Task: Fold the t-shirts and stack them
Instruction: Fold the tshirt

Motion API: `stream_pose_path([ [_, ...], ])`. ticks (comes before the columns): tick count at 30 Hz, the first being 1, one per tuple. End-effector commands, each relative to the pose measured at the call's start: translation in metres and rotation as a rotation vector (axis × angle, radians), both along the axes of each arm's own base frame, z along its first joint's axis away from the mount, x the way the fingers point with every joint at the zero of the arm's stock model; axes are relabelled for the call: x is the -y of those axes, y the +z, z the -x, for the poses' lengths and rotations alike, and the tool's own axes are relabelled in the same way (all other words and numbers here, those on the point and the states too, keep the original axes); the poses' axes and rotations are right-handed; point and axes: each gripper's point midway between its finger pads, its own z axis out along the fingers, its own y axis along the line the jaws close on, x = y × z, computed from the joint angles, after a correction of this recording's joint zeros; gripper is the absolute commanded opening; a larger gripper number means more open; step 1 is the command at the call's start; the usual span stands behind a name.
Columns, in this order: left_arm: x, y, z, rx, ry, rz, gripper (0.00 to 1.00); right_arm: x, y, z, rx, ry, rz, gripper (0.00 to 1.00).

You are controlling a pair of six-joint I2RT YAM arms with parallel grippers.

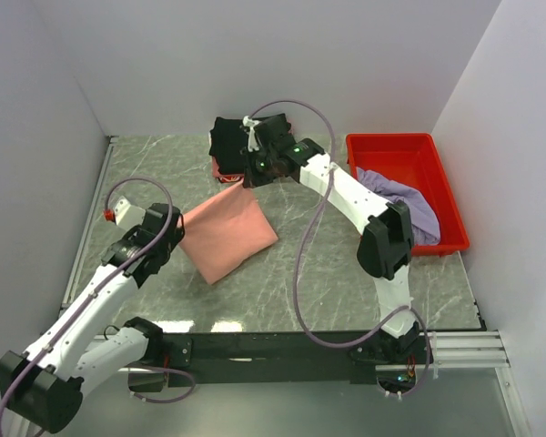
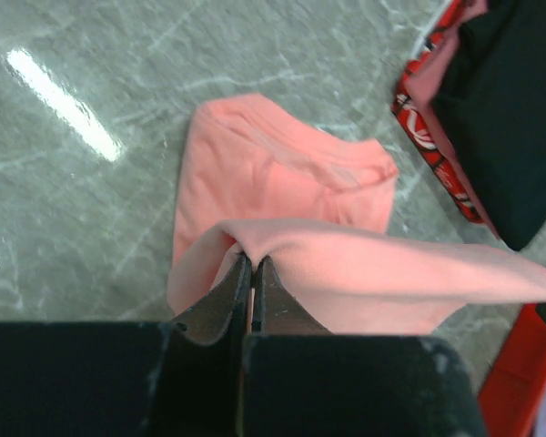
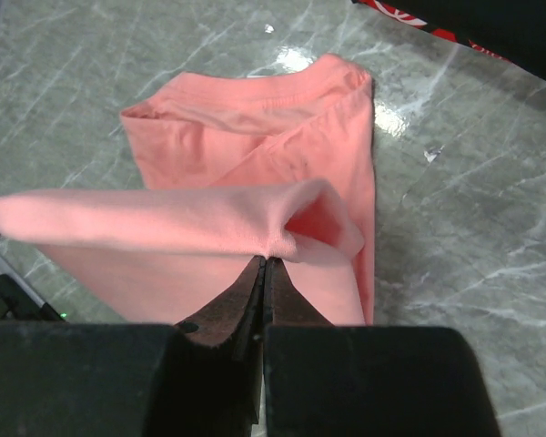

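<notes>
Closest in, the left gripper (image 2: 252,273) had its jaws pressed together w/ barely a sliver of gap, pinching a fold of the salmon-pink t-shirt (image 2: 282,173) at its near edge. Same on the other side: the right gripper (image 3: 264,269) was clamped tight on a bunched lip of that shirt. Btwn them the held edge ran as a raised band over the rest of the shirt. That part lay partly folded on the marble-pattern table (image 1: 291,273), a bit left of centre. The black t-shirt (image 1: 226,138) sat in a neat fold at the far side, just beside the right gripper. The lavender t-shirt (image 1: 405,196) lay crumpled in the red tray (image 1: 396,146) on the right.

Risks, as I judged them:
- Both pinches took v. little cloth. Either could slip if the arms pulled apart or moved at diff speeds, and the band would then sag and the fold land skewed.
- The lower layer lay loose on the table, so carrying the edge across too low could drag & wrinkle it.
- The right wrist was close to the black fold, so a swing that way could knock it out of square.
- Letting go w/ the band not lined up to the opposite edge would leave a crooked fold, a poor base for stacking.
</notes>
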Motion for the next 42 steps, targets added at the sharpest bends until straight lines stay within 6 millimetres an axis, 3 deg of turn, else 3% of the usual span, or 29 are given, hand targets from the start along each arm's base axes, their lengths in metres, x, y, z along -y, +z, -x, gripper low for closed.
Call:
stream_pose_path([
  [1,-0.005,-0.005,-0.021,0.009,-0.026,-0.023,0.01,-0.003,0.012,-0.017,0.044,0.006,-0.026,0.00],
  [7,-0.017,-0.023,-0.047,-0.039,0.004,-0.058,0.01,-0.011,-0.002,-0.044,0.066,-0.039,-0.036,0.00],
  [11,-0.019,-0.028,-0.063,-0.051,0.005,-0.038,0.01,-0.016,-0.020,-0.062,0.060,-0.052,-0.043,0.00],
  [15,-0.031,-0.046,-0.071,-0.114,0.039,-0.035,0.01,-0.023,-0.032,-0.079,0.088,-0.058,-0.055,0.00],
  [16,-0.033,-0.048,-0.073,-0.119,0.041,-0.038,0.01,-0.025,-0.043,-0.082,0.078,-0.052,-0.052,0.01],
  [20,-0.038,-0.063,-0.082,-0.159,0.048,-0.043,0.04,-0.039,-0.059,-0.093,0.089,-0.026,-0.096,0.05],
  [22,-0.045,-0.066,-0.086,-0.162,0.074,-0.055,0.05,-0.047,-0.067,-0.099,0.090,-0.011,-0.115,0.12],
  [23,-0.048,-0.072,-0.088,-0.179,0.083,-0.057,0.12,-0.048,-0.073,-0.099,0.074,-0.010,-0.112,0.17],
  [24,-0.051,-0.075,-0.088,-0.199,0.089,-0.046,0.18,-0.054,-0.057,-0.104,0.097,0.001,-0.135,0.39],
  [25,-0.052,-0.069,-0.094,-0.196,0.085,-0.044,0.27,-0.055,-0.063,-0.104,0.083,0.010,-0.128,0.49],
  [26,-0.053,-0.072,-0.096,-0.216,0.091,-0.048,0.50,-0.056,-0.060,-0.102,0.079,0.020,-0.128,0.61],
  [27,-0.054,-0.070,-0.097,-0.222,0.094,-0.052,0.64,-0.055,-0.059,-0.100,0.075,0.027,-0.131,0.82],
  [29,-0.053,-0.064,-0.095,-0.217,0.089,-0.048,0.86,-0.053,-0.038,-0.094,0.106,0.041,-0.153,0.83],
  [30,-0.052,-0.062,-0.095,-0.206,0.083,-0.042,0.92,-0.046,-0.035,-0.085,0.098,0.039,-0.145,0.84],
  [31,-0.050,-0.065,-0.090,-0.209,0.073,-0.033,0.97,-0.043,-0.033,-0.080,0.097,0.041,-0.141,0.84],
  [32,-0.049,-0.060,-0.087,-0.189,0.065,-0.024,1.00,-0.036,-0.048,-0.072,0.072,0.039,-0.116,0.84],
  [34,-0.045,-0.070,-0.075,-0.206,0.049,-0.008,1.00,-0.026,-0.040,-0.064,0.079,0.021,-0.103,0.84],
  [35,-0.041,-0.069,-0.072,-0.193,0.033,0.014,0.99,-0.019,-0.055,-0.057,0.049,0.014,-0.075,0.84],
  [40,-0.029,-0.101,-0.043,-0.235,-0.018,0.077,0.99,-0.004,-0.084,-0.041,-0.019,0.010,-0.006,0.85],
  [42,-0.029,-0.105,-0.040,-0.232,-0.011,0.083,0.94,-0.002,-0.097,-0.038,-0.042,0.009,0.015,0.85],
])
